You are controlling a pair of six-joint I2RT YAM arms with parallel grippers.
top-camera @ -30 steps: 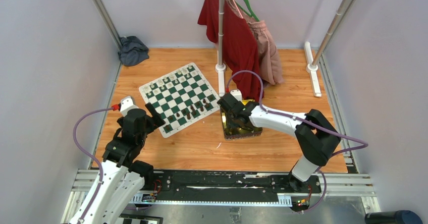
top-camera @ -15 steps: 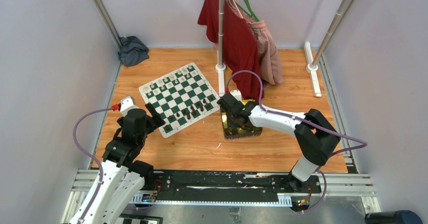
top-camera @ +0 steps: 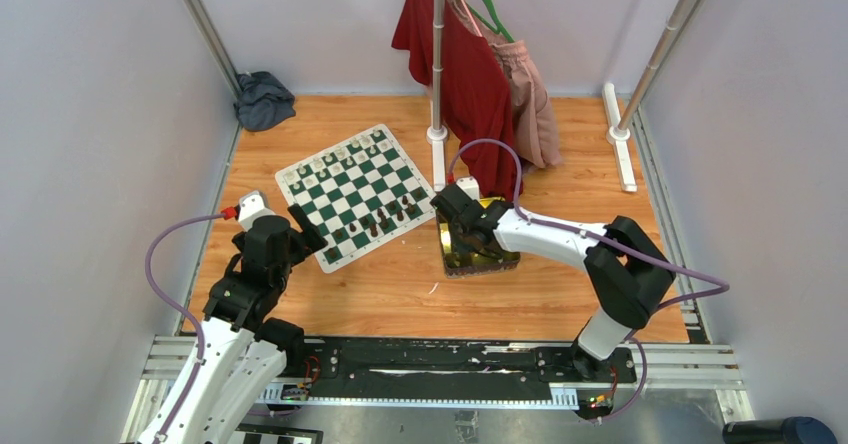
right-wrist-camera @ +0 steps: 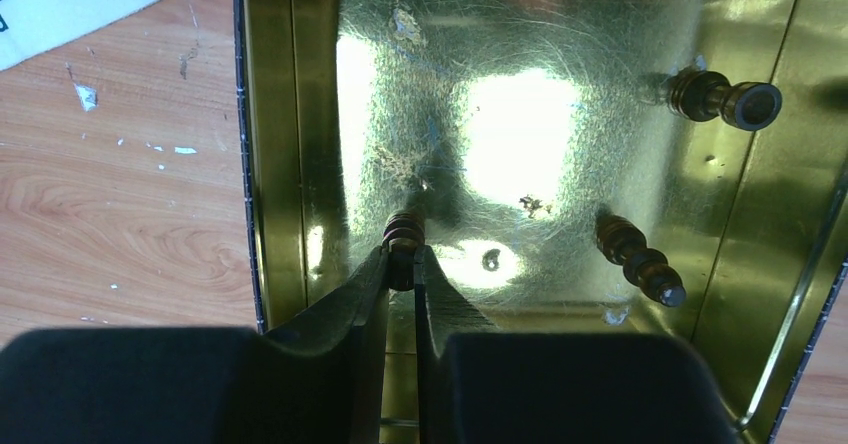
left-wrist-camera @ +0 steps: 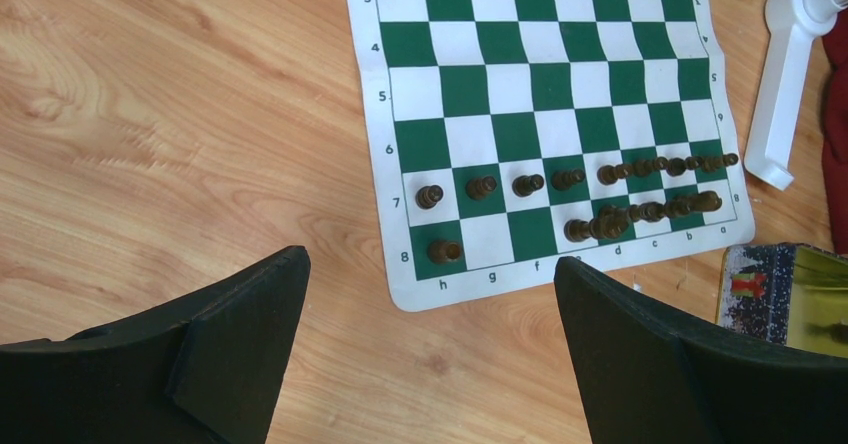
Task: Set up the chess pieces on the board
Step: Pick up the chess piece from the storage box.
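Three dark brown chess pieces (right-wrist-camera: 637, 259) are in the gold tin (right-wrist-camera: 290, 114): the right fingers (right-wrist-camera: 378, 282) pinch one near a wall, and two lie loose on its floor. The left fingers (left-wrist-camera: 255, 309) hang spread wide above the surface (left-wrist-camera: 180, 114) at the h8 corner of the board (left-wrist-camera: 560, 94); more dark pieces (left-wrist-camera: 610, 174) stand along rows seven and eight.

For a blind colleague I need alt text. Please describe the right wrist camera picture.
The right claw is shut on a dark brown chess piece inside a shiny gold tin. Two more dark pieces lie loose in it; a corner of the board shows top left.
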